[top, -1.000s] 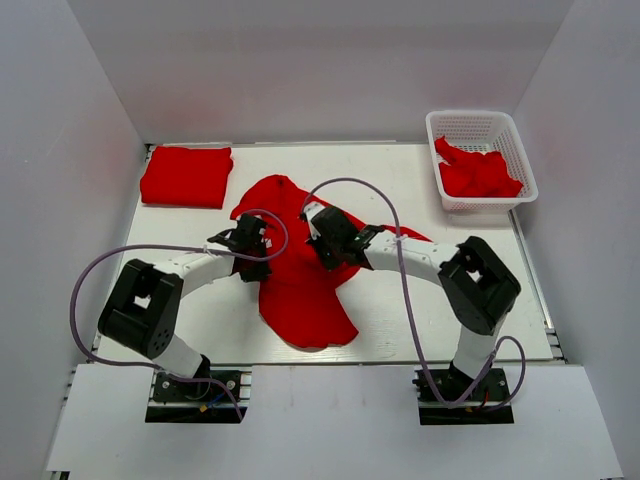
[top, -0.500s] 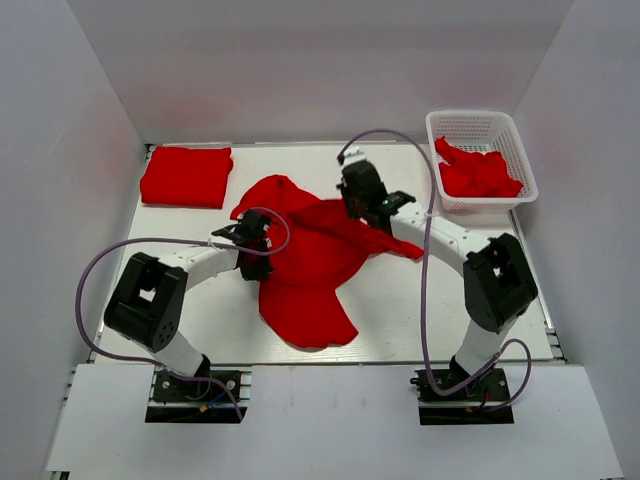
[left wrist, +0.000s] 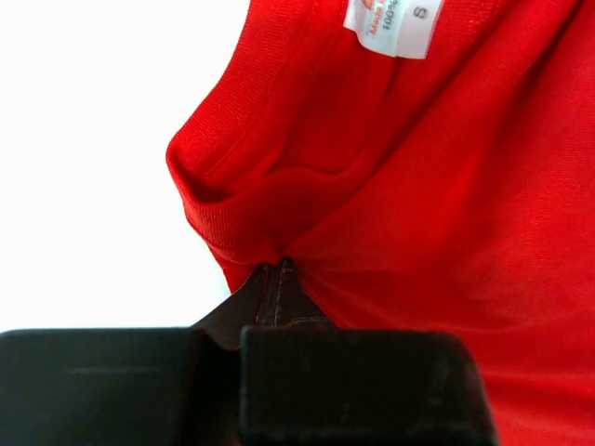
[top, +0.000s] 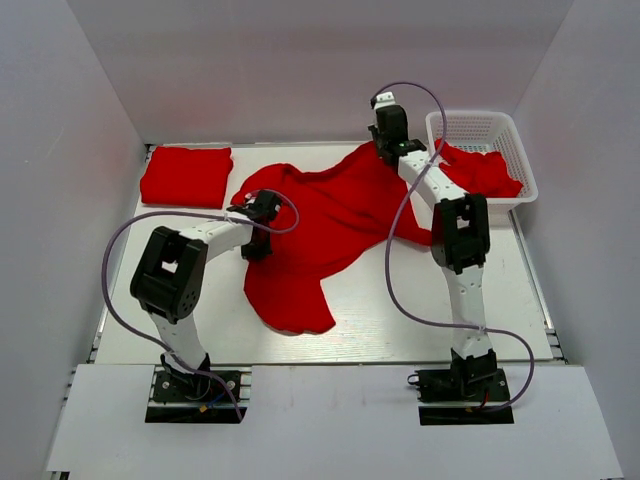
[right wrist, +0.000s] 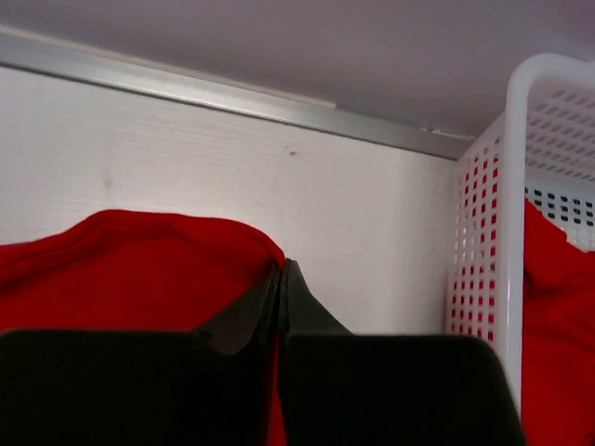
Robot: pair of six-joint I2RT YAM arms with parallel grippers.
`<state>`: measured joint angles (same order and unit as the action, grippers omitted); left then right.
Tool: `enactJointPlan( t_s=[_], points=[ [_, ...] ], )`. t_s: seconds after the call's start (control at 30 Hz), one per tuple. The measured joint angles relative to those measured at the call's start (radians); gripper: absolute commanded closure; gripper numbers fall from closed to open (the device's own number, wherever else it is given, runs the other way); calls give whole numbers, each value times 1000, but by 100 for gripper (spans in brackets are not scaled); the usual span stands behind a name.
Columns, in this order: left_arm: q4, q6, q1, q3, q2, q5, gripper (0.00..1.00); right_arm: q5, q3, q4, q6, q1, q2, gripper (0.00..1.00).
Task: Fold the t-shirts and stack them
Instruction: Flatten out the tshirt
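White-and-black arms point(top: 215, 235), lilac cables point(top: 386, 272)

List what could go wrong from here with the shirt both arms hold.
1. The right end effector pinches the shirt edge right beside the basket; a pull further right could knock it.
2. The left end effector grips only a small fold near the collar, so a hard stretch may pull the cloth free.
3. The shirt lies creased and skewed; folded like this, it may come out uneven.

A red t-shirt point(top: 325, 215) outspread between left hand point(top: 266, 211) and right hand point(top: 384, 150).
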<state>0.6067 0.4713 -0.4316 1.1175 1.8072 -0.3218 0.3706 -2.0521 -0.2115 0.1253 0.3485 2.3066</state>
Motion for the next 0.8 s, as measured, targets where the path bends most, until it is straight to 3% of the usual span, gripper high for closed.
enactJointPlan(
  t_s=[0.13,0.6,0.63,0.67,0.73,0.77,0.8],
  points=[
    [-5,-57,10,50,47,-56,100,-23,-101,74,71,-67,131,100],
    [-73,-174,50,90,91,-115,100,-114,-178,544,311,-132,258,99],
    [-79,-182,52,90,92,-114,98,-128,-178,578,319,-130,262,93],
    [-85,-188,54,92,93,-114,85,-144,-178,608,327,-130,267,84],
    [-90,-204,57,103,101,-114,69,-171,-178,653,337,-130,278,61],
    [-88,-209,58,116,108,-114,48,-180,-178,664,342,-130,282,52],
    [-84,-217,58,135,117,-116,37,-188,-177,667,347,-130,285,10]
  ],
)
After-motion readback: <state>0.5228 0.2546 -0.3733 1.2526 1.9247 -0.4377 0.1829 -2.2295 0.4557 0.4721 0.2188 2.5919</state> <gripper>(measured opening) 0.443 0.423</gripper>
